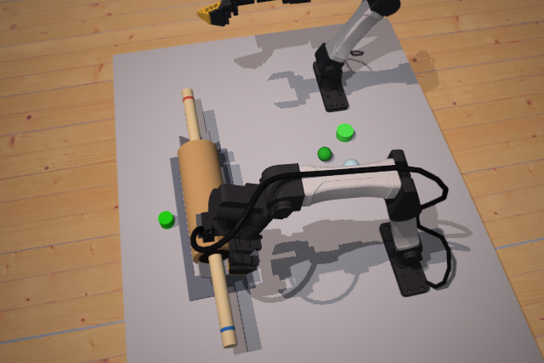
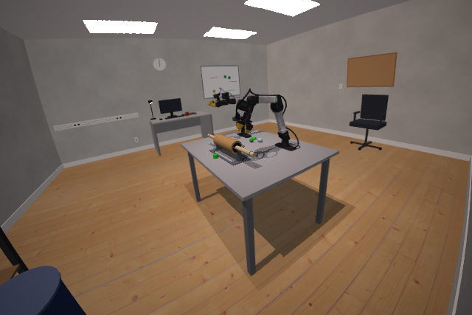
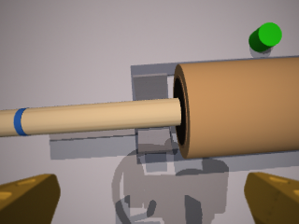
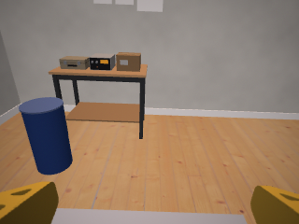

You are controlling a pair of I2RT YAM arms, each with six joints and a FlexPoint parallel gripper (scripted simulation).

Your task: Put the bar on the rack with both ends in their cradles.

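The bar (image 1: 223,302) (image 2: 245,150) (image 3: 93,117) is pale wood with a thick brown roller (image 1: 200,178) (image 2: 226,142) (image 3: 238,107), a blue band at one end and a red band at the other. It lies along the grey rack (image 1: 197,291) (image 3: 149,70), which looks flat on the table. The blue-end shaft lies between that cradle's two plates; its seating depth cannot be told. The red-end cradle is mostly hidden. My left gripper (image 2: 243,127) (image 3: 151,182) is open and empty, above and beside the blue-end cradle. My right gripper (image 1: 196,0) (image 4: 154,192) is open and empty, raised far beyond the red end.
A green cylinder (image 1: 166,219) (image 3: 266,37) stands beside the rack's outer side. Another green cylinder (image 1: 344,132), a dark green ball (image 1: 325,153) and a pale blue ball (image 1: 351,162) lie between the arm bases. The left arm crosses over the roller in the top view.
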